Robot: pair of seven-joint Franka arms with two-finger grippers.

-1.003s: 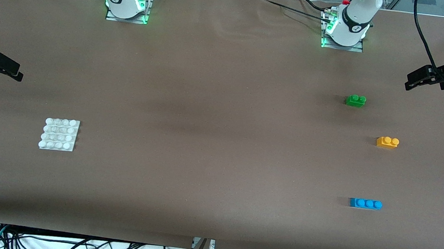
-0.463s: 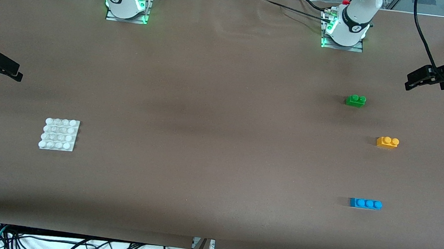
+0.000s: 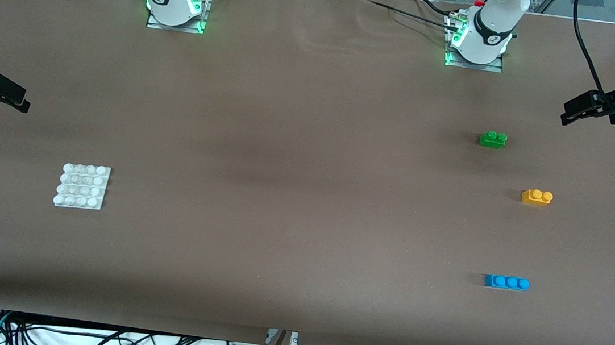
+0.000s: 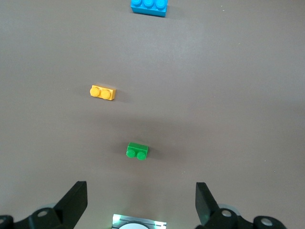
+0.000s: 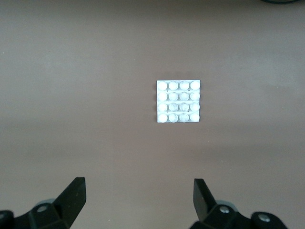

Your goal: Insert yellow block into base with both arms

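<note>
The yellow block (image 3: 536, 196) sits on the brown bench (image 3: 294, 194) toward the left arm's end, between the green brick (image 3: 492, 139) and the blue brick (image 3: 506, 282), well apart from both. The base (image 3: 82, 186) lies toward the right arm's end. The left pincer (image 3: 576, 112) hangs released and empty above its end; the right pincer (image 3: 4, 92), also spread wide, hovers above its own end.
</note>
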